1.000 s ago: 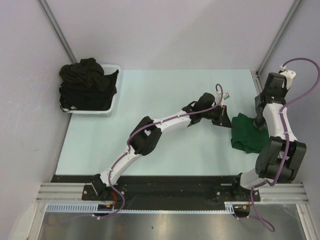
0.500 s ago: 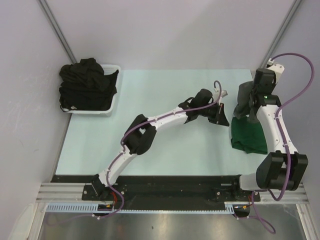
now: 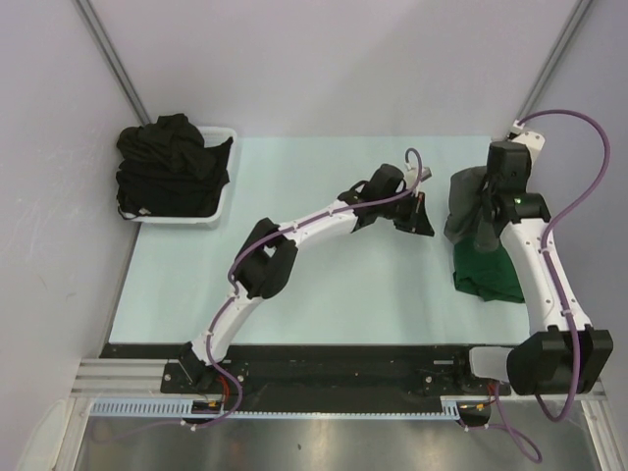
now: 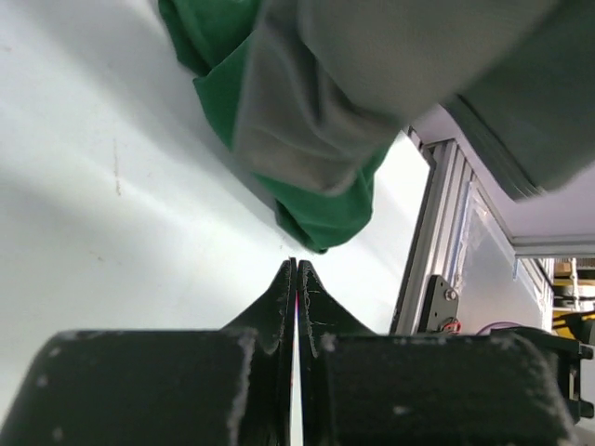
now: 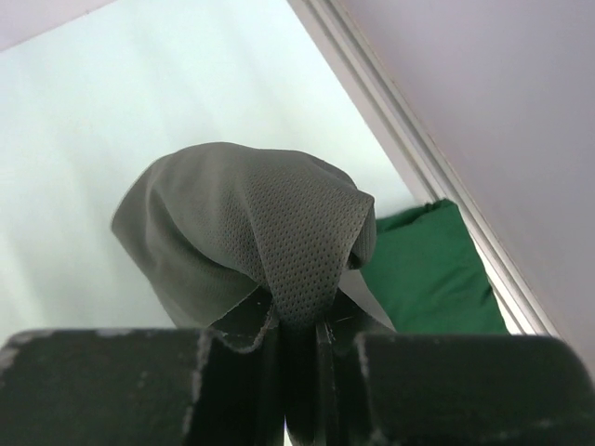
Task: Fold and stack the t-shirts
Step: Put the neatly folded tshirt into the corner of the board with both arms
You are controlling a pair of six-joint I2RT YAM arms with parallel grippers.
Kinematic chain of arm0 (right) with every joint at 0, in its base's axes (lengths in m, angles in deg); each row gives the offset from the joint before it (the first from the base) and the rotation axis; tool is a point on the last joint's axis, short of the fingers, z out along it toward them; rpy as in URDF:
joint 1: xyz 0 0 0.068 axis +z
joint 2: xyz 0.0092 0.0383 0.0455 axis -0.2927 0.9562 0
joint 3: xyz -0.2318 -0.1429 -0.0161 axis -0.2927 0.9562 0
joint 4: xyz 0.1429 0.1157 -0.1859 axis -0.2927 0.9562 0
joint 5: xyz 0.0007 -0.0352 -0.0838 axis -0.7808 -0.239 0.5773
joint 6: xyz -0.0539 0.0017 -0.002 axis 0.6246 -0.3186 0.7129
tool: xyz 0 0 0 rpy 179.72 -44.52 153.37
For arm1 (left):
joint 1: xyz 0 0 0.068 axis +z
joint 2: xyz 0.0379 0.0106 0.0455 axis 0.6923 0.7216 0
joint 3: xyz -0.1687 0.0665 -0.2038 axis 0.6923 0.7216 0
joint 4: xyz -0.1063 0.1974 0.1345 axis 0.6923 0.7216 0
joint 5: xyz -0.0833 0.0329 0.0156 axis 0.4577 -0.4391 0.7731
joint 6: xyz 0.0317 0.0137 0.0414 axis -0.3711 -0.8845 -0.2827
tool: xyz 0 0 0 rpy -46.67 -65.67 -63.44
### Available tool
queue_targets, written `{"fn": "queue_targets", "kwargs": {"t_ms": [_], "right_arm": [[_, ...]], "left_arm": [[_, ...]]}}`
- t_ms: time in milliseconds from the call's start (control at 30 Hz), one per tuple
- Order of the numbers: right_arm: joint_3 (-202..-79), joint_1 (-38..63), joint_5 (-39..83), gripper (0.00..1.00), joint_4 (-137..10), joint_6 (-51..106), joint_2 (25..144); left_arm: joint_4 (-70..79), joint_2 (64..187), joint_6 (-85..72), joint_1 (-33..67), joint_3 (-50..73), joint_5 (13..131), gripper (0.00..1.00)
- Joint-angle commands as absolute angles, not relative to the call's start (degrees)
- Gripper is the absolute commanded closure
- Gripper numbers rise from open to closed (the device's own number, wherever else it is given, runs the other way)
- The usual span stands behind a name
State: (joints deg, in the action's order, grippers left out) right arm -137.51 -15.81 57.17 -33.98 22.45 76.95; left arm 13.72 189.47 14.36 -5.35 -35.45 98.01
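One grey shirt (image 3: 467,208) now hangs lifted over the green shirt (image 3: 489,272) at the worktop's (image 3: 324,285) right edge, pinched in the right claw (image 5: 297,323), while the closed, empty left claw (image 4: 296,279) has drawn back, so folding likely comes next.

My left arm (image 3: 314,224) and right arm (image 3: 546,273) are white tubes with bulky black joints, and a purple cable (image 3: 581,123) loops along each. My left pincer (image 4: 295,267) and right pincer (image 5: 299,342) are matte black, flecked with pale scuffs.
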Motion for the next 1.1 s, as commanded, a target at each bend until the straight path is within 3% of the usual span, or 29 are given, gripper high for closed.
{"fn": "queue_targets", "kwargs": {"t_ms": [0, 67, 167, 467, 1067], "right_arm": [[-139.71, -14.83, 57.65, 1.00, -30.10, 20.51, 71.28], [-138.31, -14.65, 58.00, 1.00, -28.35, 20.16, 69.87], [-135.76, -14.47, 58.27, 1.00, -26.24, 19.46, 66.53], [-132.16, -13.86, 58.79, 1.00, -21.75, 18.40, 61.51], [-122.84, -15.17, 59.58, 1.00, -29.82, 20.24, 67.04]], "left_arm": [[16.12, 183.79, 10.66, -4.27, -35.54, 96.41, 1.00], [17.08, 183.43, 10.13, -3.56, -35.19, 95.53, 0.98], [18.84, 182.90, 9.25, -2.33, -35.19, 94.83, 0.87], [23.42, 181.24, 4.77, 0.66, -33.17, 92.89, 0.67], [25.44, 179.92, 2.22, 2.77, -31.76, 94.82, 0.65]]}}
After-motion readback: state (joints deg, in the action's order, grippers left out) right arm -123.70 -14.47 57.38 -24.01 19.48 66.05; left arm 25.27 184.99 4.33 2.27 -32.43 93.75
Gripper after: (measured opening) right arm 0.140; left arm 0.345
